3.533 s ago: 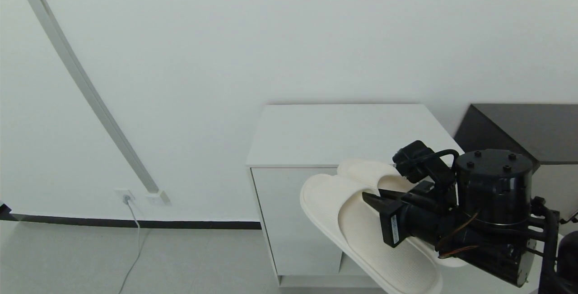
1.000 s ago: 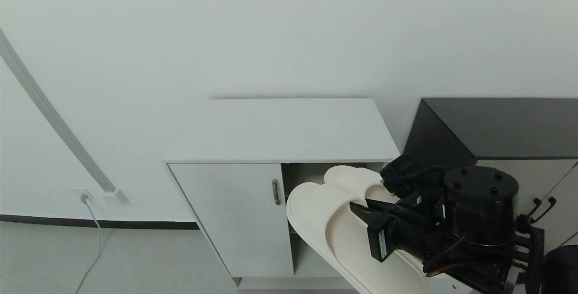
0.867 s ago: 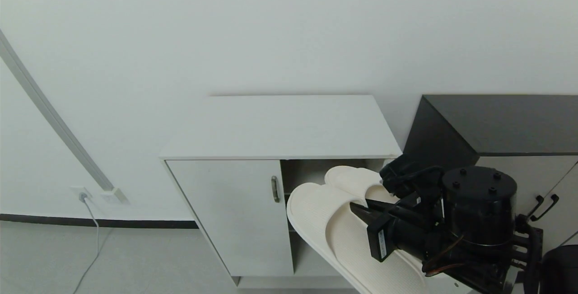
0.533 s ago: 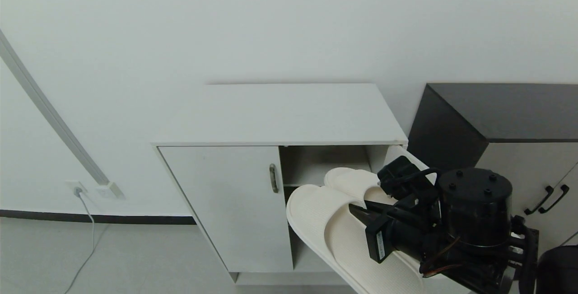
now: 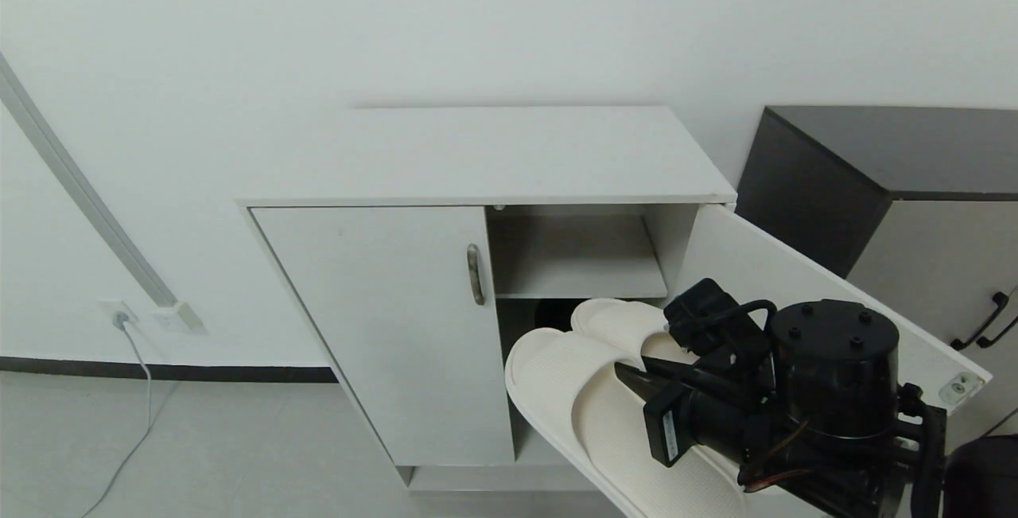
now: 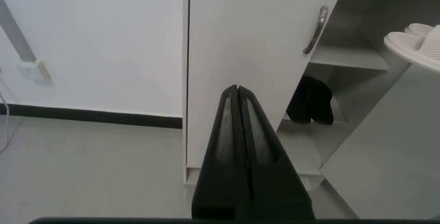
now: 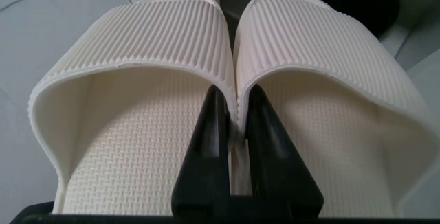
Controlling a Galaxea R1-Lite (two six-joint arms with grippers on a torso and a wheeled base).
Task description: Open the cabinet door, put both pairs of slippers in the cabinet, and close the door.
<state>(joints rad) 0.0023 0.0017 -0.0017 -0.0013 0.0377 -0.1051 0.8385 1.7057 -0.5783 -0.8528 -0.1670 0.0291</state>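
1. White wall (image 5: 509, 25) and pale floor (image 5: 199, 454) frame the scene. The whole head view has shifted over the last seconds, so the camera moved, not the furniture.
2. With that shift the white cabinet (image 5: 509, 152) now lies straight ahead of the right pincer (image 5: 632, 368) with its open right half in plain sight. The open door (image 5: 795, 287) is swung out on the pincer's right side. The closed door (image 5: 382, 327) and its handle (image 5: 474, 274) lie off to the pincer's left.
3. That pincer keeps its place in the head view throughout, clamped on the cream slippers (image 5: 557, 391). One finger sits inside each slipper, squeezing the two inner walls together, and the toes point at the opening.
4. Beyond the toes a shelf (image 5: 573, 287) sits higher than the pincer. Below it a dark pair (image 6: 311, 100) stands in the lower compartment, probably the other slippers already stowed.
5. The left pincer (image 6: 237, 93) is aimed at the closed door, its fingers pressed together with nothing between them.
6. By my reading the door-opening step is done and one pair seems to be in. The robot is now lined up for the second pair.
7. The carried pair wants easing forward into the opening and letting go, after which the open door must be swung shut.
8. The long soles could catch the shelf edge or the open door on the way in.
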